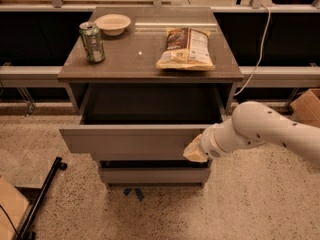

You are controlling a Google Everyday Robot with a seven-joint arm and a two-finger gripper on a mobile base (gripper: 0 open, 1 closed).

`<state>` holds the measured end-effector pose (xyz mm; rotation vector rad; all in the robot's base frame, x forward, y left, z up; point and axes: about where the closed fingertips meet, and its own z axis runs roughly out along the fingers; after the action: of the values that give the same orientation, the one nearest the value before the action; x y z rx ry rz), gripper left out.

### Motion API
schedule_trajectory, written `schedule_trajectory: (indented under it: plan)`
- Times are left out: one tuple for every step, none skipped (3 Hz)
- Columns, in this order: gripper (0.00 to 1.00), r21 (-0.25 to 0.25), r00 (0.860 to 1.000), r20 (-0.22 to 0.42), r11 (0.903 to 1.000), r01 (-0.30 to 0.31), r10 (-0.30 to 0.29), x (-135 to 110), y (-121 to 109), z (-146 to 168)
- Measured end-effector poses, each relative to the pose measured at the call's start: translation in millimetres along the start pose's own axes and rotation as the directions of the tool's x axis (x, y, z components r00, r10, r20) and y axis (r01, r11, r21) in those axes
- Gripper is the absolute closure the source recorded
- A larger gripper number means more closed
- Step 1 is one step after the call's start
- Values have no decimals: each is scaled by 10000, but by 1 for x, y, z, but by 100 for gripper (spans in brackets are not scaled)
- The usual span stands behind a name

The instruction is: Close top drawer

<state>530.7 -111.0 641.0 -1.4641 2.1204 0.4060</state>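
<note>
Honestly, the claw [195, 149] is sitting low and right of centre in the frame, pressing on the right end of the top drawer [130, 139] front. I can't tell whether it's spread or pressed together. The drawer is hanging partway out of the cabinet [229, 98], with its grey front crossing the middle of the frame.

What's worrying me is that the push is landing on one end only. I'm guessing the box could end up skewing on its slides and jamming, or the claw could go sliding off the right edge of that handleless panel. A hard shove could also be jolting the whole cabinet.

Moving back, the drawer's inside is looking dark and I'm not spotting anything blocking the way in. On the tabletop [140, 64], the green can [92, 41] is standing upright at upper left and looking like the tippiest thing there. The chip bag [186, 48] is lying flat right of centre, and the bowl [113, 23] is sitting furthest back, just behind the can.
</note>
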Motion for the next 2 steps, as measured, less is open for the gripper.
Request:
schedule_trajectory:
  plan:
    - [100,121,9990,452,9999,-46,41,15,-34,23]
    - [100,158,9978,655,9998,108,-118,19,-55,32]
